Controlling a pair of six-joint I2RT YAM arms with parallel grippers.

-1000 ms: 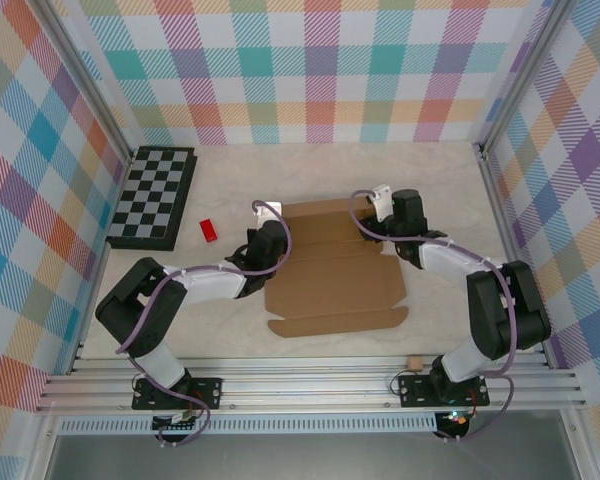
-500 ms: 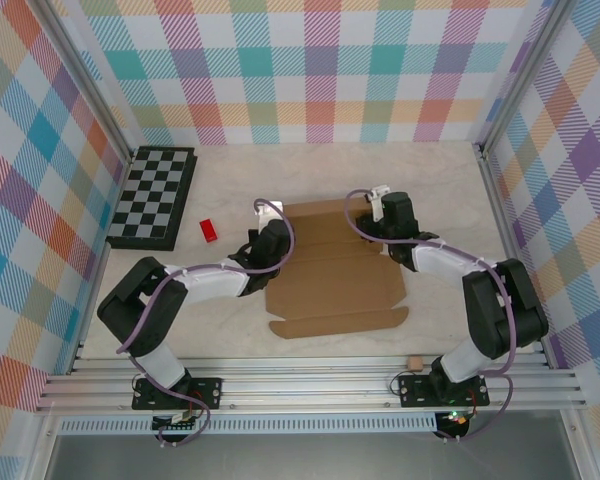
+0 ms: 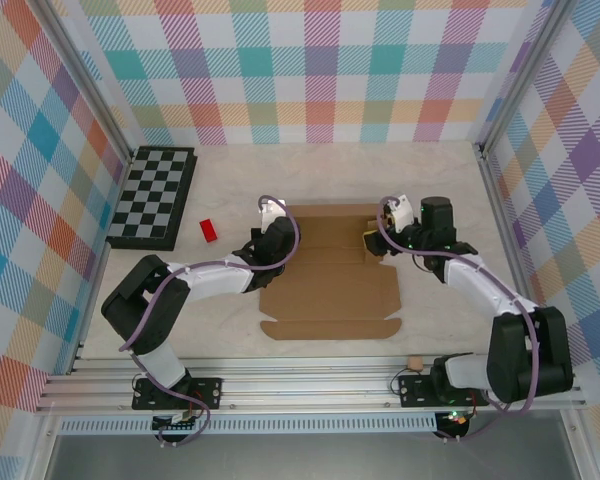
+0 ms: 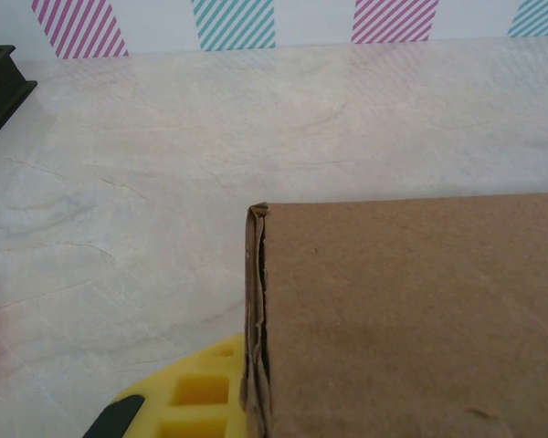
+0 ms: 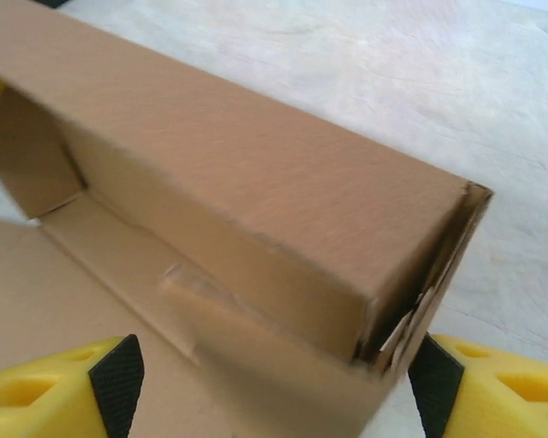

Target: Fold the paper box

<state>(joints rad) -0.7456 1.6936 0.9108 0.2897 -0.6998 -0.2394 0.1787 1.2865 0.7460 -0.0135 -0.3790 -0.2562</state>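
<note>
Paper box (image 5: 247,173) wall btwn wide R jaws

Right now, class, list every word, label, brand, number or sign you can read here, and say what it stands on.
None can be read: the paper box is plain brown cardboard, the chessboard carries only squares, the small red block looks unmarked, and the checked walls carry only pattern.

The left arm (image 3: 210,278) and right arm (image 3: 485,285) pair black joints with white links. Lilac cables (image 3: 296,235) loop alongside; the fingers (image 5: 507,388) are yellow.
</note>
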